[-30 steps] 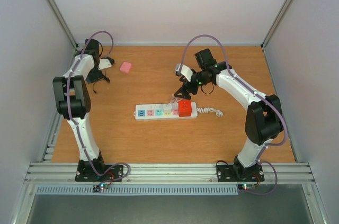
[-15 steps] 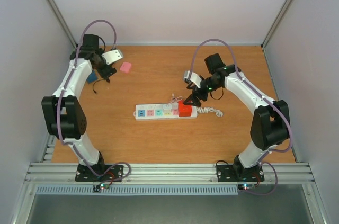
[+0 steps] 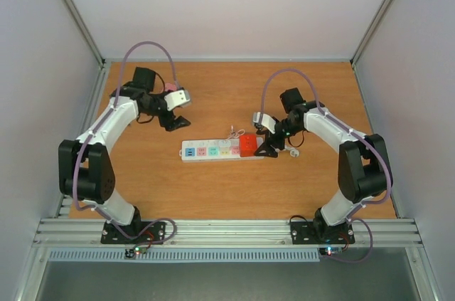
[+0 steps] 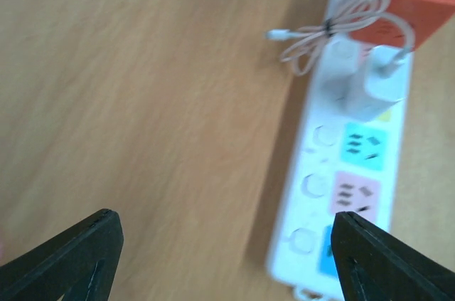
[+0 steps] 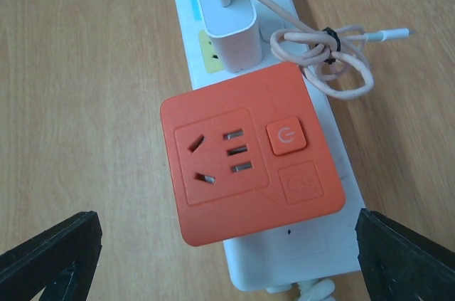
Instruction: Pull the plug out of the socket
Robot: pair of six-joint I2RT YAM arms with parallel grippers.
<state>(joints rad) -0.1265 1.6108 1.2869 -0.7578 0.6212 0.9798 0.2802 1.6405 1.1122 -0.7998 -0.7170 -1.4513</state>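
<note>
The socket, a long white power strip (image 3: 213, 150) with pastel outlets, lies mid-table. An orange cube plug (image 3: 247, 145) sits in its right end, and a small white charger plug (image 3: 235, 138) with a bundled thin cable sits beside it. My right gripper (image 3: 266, 149) is open just right of the cube. In the right wrist view its fingers stand wide on either side of the cube (image 5: 249, 166), touching nothing, with the charger (image 5: 227, 23) beyond. My left gripper (image 3: 178, 120) is open and empty, behind the strip's left part. The left wrist view shows the strip (image 4: 348, 173) and charger (image 4: 373, 87).
The strip's curly white cord (image 3: 288, 150) lies right of it, under my right wrist. The thin cable bundle (image 5: 327, 59) lies over the strip's back edge. A small pink object (image 3: 170, 87) peeks out behind my left arm. Walls close in the table on three sides.
My left gripper has swung from the back left corner right and forward toward the strip. My right gripper has come forward and down to the orange cube at the strip's right end.
</note>
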